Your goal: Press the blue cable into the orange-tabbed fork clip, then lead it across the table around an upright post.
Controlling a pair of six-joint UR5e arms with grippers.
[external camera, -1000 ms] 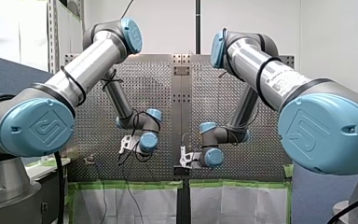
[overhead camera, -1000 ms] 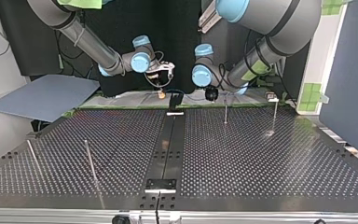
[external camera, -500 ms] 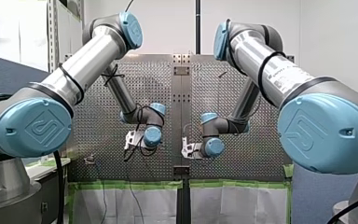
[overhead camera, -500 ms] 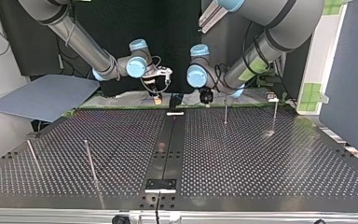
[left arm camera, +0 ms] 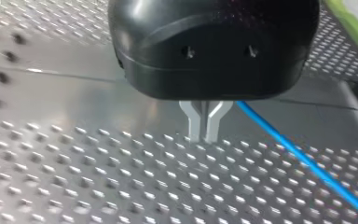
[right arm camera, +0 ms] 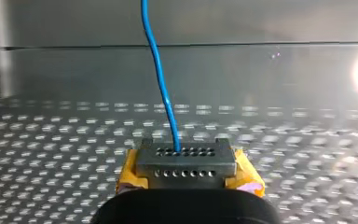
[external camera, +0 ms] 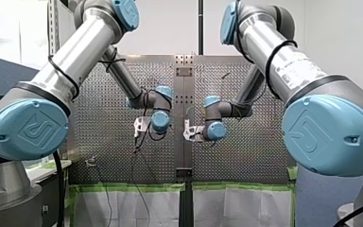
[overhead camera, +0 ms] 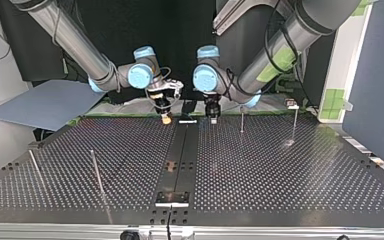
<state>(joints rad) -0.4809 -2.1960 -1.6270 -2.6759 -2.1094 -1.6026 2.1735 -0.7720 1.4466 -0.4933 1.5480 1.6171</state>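
My left gripper (left arm camera: 203, 138), black with bare metal jaws drawn together on nothing, hangs close over the perforated metal table (left arm camera: 98, 186) with the thin blue cable (left arm camera: 307, 161) running past beside it, while my right gripper (right arm camera: 186, 162) has its yellow-padded jaws clamped on the dark holed block that cable runs from. The step looks like carrying the cable to the orange-tabbed fork clip, which I cannot pick out, so the right needs a firm hold and a lightly taut line. Only the wrist views show cable and grip clearly; only the top view shows the thin upright metal posts (overhead camera: 241, 119).

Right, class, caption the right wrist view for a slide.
Right gripper, yellow-padded, holds the blue cable's dark holed block over the perforated table.
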